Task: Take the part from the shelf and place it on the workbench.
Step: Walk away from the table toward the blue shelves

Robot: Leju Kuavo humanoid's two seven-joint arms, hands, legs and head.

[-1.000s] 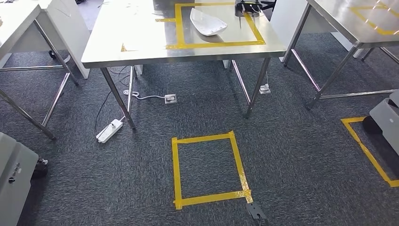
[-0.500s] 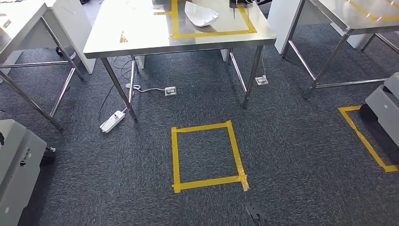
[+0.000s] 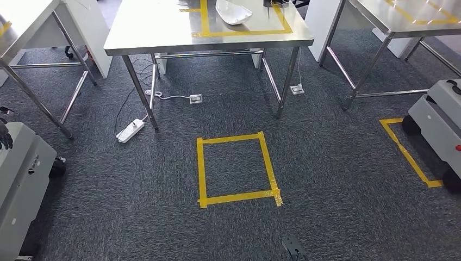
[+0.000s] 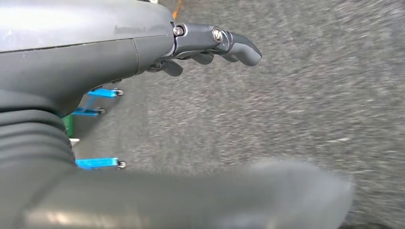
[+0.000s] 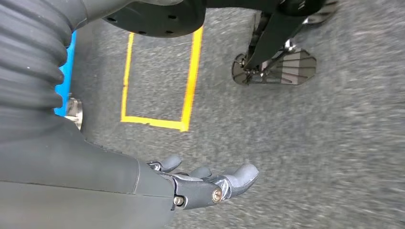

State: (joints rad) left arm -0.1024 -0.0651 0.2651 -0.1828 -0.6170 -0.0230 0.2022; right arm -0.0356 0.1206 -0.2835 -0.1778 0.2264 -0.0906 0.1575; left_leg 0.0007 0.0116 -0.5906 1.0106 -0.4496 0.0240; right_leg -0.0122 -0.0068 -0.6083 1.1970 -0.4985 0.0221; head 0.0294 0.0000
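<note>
Head view, workbench: a steel table (image 3: 163,32) fills the upper middle of the frame, with a yellow tape outline (image 3: 204,22) on its top.
Head view, part: a white curved part (image 3: 232,12) lies inside that outline at the top edge of the frame, partly cut off, beside a dark object (image 3: 274,2) (too cropped to identify).
Head view, floor: grey carpet with a yellow tape square (image 3: 237,169) at centre; a white power strip (image 3: 130,130) lies left of it near the table leg, and its cable runs under the table.
Head view, sides: a second steel table (image 3: 413,19) sits in the upper right, a grey wheeled unit (image 3: 437,122) at the right edge next to another tape mark (image 3: 407,152), and a grey box (image 3: 19,185) at the lower left.
Left wrist view, left hand: the left hand (image 4: 210,45) hangs over blurred carpet, fingers (image 4: 243,47) loosely extended and holding nothing; blue bars (image 4: 98,163) show at the left of the frame.
Right wrist view, right hand: the right hand (image 5: 205,181) sits at the lower middle, fingers (image 5: 241,175) spread apart and empty above the carpet.
Right wrist view, floor: a yellow tape rectangle (image 5: 188,81) lies in the upper left of the frame.
</note>
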